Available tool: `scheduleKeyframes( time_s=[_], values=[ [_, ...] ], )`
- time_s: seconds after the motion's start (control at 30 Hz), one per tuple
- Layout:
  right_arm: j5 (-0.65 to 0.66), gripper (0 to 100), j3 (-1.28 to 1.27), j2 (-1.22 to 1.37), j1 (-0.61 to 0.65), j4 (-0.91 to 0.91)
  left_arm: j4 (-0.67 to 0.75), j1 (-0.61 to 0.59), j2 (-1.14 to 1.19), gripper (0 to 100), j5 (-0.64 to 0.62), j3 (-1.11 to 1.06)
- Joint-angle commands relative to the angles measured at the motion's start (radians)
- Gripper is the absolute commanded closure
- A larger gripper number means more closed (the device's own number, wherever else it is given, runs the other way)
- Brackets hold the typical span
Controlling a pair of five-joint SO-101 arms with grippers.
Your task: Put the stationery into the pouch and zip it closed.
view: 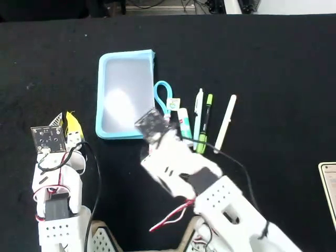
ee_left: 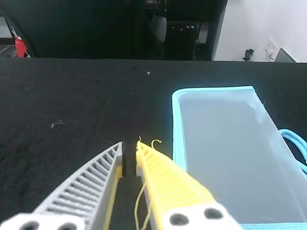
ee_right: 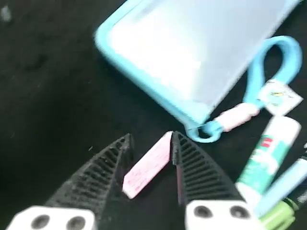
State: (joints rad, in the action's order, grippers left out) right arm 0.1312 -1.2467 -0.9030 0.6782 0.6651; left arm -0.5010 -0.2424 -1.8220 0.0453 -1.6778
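Note:
The light-blue pouch (view: pixel 126 94) lies flat at mid-table, with its blue loop strap (view: pixel 163 93) and a small tag (view: pixel 173 103) at its right side. Right of it lie a glue stick (view: pixel 185 124), a white pen (view: pixel 198 111), a green highlighter (view: pixel 205 123) and another white pen (view: pixel 226 122). My right gripper (ee_right: pixel 151 139) hovers open just off the pouch's (ee_right: pixel 192 43) near right corner, with a pink eraser (ee_right: pixel 145 166) lying between its black fingers, against one of them. My left gripper (ee_left: pixel 129 146) is shut and holds nothing, low over the cloth left of the pouch (ee_left: pixel 225 143).
The table is covered in black cloth. A beige flat object (view: pixel 328 184) pokes in at the right edge. The right arm's body (view: pixel 210 194) and its cable cross the front centre; the left arm (view: pixel 55 178) stands at the front left.

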Motion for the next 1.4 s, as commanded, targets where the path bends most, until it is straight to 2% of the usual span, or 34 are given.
scheduleKeyframes(
  time_s=[0.0, 0.17, 0.3, 0.47, 0.8, 1.03, 1.17, 1.37],
  values=[
    [-0.008, 88.0, 0.059, 0.065, 0.043, -0.057, -0.006, 0.001, -0.006, 94, -0.009, -0.021],
    [-0.008, 88.2, 0.054, 0.130, 0.037, -0.127, -0.008, 0.001, -0.006, 94, -0.008, -0.021],
    [0.002, 88.1, 0.054, 0.185, -0.015, -0.201, -0.008, 0.001, -0.006, 94, -0.008, -0.021],
    [0.124, 88.1, 0.062, 0.274, -0.083, -0.287, -0.008, 0.001, -0.006, 94, -0.008, -0.021],
    [0.068, 88.1, 0.206, 0.573, -0.089, -0.350, -0.009, 0.001, -0.006, 94, -0.003, -0.021],
    [0.064, 88.1, 0.248, 0.602, -0.160, -0.358, -0.028, 0.001, -0.006, 94, -0.003, -0.021],
    [0.063, 88.1, 0.275, 0.628, -0.157, -0.362, -0.026, 0.001, -0.006, 94, -0.003, -0.021],
    [0.063, 88.1, 0.292, 0.771, -0.146, -0.575, -0.023, 0.001, -0.006, 94, -0.003, -0.021]
  ],
)
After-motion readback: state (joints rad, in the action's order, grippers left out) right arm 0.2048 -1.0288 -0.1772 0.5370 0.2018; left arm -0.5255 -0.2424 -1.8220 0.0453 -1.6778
